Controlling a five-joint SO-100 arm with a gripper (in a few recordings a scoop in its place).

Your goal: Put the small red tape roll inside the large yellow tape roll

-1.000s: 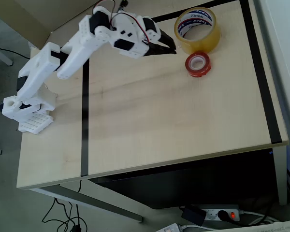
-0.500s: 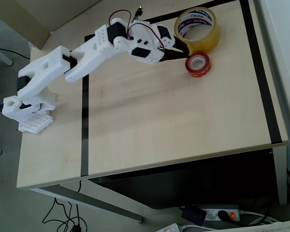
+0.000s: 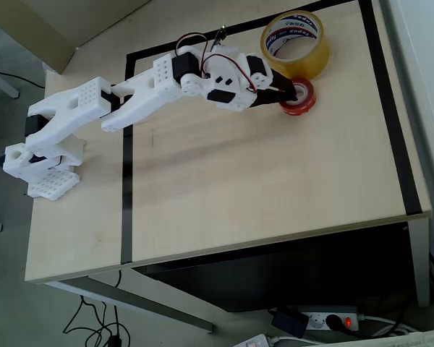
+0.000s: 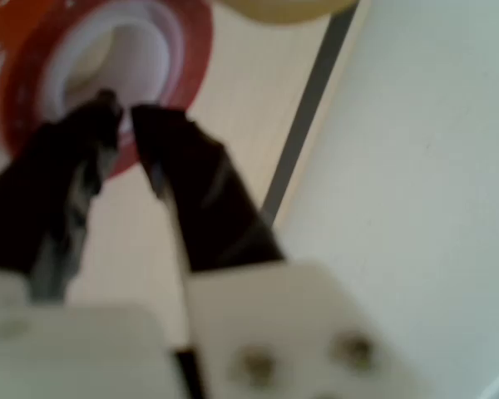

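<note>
The small red tape roll (image 3: 307, 95) lies flat on the table, just in front of the large yellow tape roll (image 3: 308, 61) and touching it or nearly so. My gripper (image 3: 291, 92) reaches in from the left, its black tips over the red roll's left rim. In the wrist view the gripper (image 4: 123, 115) is almost closed, with a thin slit between the tips and nothing in it. The tips lie over the near edge of the red roll (image 4: 191, 50) and its white core. A bit of the yellow roll (image 4: 283, 7) shows at the top.
Black tape lines (image 3: 126, 181) frame the light wooden table (image 3: 275, 188). One line (image 3: 390, 108) runs down the right side close to the rolls, with the table's right edge just past it. The white arm base (image 3: 43, 155) stands at the left edge.
The arm has stretched to the right and slightly down the picture. The gripper went from left of the yellow roll to the red roll's left rim. Neither roll has moved.
</note>
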